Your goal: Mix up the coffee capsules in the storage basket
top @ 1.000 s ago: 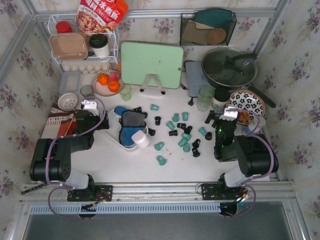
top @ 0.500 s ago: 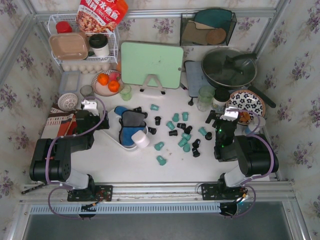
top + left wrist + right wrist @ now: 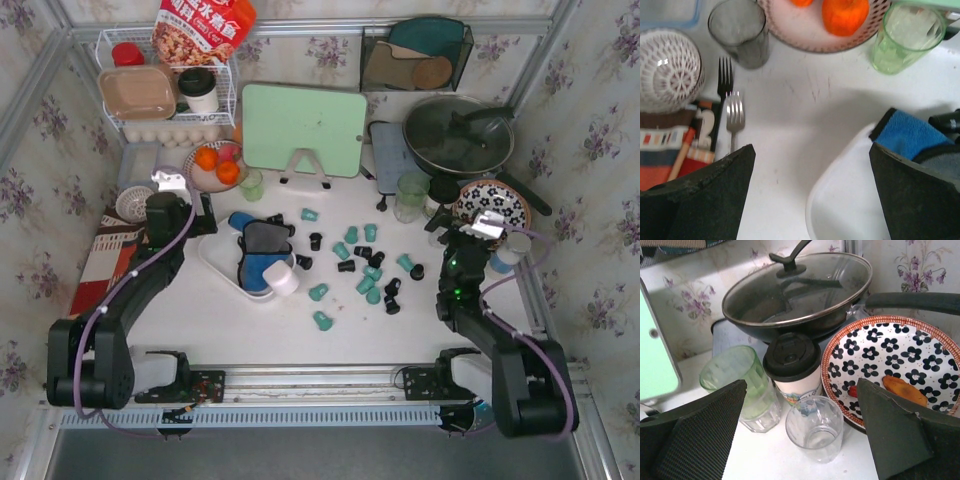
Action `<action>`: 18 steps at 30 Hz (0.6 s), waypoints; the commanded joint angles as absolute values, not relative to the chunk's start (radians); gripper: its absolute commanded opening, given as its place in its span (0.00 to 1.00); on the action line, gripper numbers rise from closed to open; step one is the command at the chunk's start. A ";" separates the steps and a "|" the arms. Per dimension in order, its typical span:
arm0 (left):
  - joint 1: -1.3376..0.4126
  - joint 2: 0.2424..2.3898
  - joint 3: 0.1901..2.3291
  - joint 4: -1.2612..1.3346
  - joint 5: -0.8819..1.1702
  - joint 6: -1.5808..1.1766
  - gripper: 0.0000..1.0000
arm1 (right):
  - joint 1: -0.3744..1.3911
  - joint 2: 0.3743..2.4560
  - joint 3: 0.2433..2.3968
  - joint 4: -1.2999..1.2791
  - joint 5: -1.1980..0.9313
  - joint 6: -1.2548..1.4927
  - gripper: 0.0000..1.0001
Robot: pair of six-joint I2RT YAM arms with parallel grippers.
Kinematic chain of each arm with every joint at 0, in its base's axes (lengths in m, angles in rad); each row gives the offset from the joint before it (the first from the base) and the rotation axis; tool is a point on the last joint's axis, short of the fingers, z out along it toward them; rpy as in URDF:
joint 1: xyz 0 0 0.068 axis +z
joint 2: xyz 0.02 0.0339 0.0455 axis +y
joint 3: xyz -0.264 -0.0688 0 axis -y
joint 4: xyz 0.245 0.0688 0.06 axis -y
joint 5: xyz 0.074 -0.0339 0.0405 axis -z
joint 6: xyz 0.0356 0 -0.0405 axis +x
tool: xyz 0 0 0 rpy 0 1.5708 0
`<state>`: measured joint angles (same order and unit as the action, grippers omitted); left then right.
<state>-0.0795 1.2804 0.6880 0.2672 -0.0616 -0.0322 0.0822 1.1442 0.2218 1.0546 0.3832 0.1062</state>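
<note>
On the cluttered white table [image 3: 210, 320], the coffee capsules [image 3: 372, 273] lie scattered just right of the storage basket [image 3: 215, 262], which holds cloths [image 3: 262, 240]. The left gripper [image 3: 810, 150] and right gripper [image 3: 801, 385] both gape wide, gripping nothing.

Back of the table is pretty cluttered: a mint-green plastic cutting board [image 3: 303, 128] propped up on a stand, with a black frying pan under a glass lid [image 3: 797, 287] to its right. Bunched in front of the pan are a translucent green ribbed cup [image 3: 735, 375], a black-lidded paper cup [image 3: 792, 362] and a clear glass tumbler [image 3: 815, 430], right beside a red-rimmed plate with black flowers [image 3: 890, 355]. Over on the left there's a pink dish [image 3: 800, 30] holding oranges [image 3: 845, 15], a smoky grey glass [image 3: 740, 32] and a white lattice-patterned bowl [image 3: 670, 67].
</note>
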 commanded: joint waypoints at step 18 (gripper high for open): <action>-0.083 0.954 1.014 -0.634 0.245 -0.441 1.00 | 0.087 0.881 0.438 0.336 0.003 0.336 1.00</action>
